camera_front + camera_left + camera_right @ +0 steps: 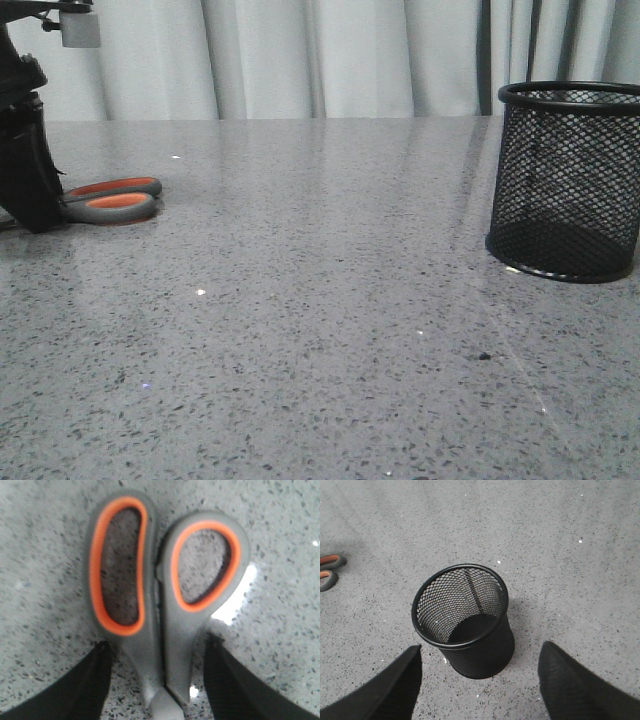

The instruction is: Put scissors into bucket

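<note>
Table (330,300) is your work surface. Bucket (465,625) stands upright just ahead of your right gripper (477,690), fingers spread, holding nothing. Scissors (160,595) lie flat between your left gripper (157,680) fingers, which straddle the neck below the loops, not yet closed on it. Step looks like the grasp: next, close on the neck, lift, carry well across to the bucket.
</note>
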`<state>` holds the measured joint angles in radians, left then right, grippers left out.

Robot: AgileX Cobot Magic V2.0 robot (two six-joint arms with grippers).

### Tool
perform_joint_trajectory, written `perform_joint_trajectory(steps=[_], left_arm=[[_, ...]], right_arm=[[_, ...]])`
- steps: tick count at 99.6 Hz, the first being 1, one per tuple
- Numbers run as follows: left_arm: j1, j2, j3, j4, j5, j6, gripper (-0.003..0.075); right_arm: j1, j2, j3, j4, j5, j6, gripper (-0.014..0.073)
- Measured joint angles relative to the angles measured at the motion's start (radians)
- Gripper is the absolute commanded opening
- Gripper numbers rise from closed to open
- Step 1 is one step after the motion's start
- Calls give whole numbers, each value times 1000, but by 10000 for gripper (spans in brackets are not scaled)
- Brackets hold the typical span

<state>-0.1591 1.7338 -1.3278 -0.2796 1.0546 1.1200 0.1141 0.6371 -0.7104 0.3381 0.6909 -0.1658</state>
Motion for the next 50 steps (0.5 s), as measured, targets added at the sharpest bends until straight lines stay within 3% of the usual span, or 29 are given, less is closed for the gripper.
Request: perform_joint_trajectory(steps=[25, 50], left_arm=[[6, 12, -7, -32, 12, 0, 371], [6, 16, -7, -57, 10, 0, 115]], right_arm=[[0, 0, 0, -2, -2, 0, 448], [0, 0, 0, -2, -2, 0, 448]])
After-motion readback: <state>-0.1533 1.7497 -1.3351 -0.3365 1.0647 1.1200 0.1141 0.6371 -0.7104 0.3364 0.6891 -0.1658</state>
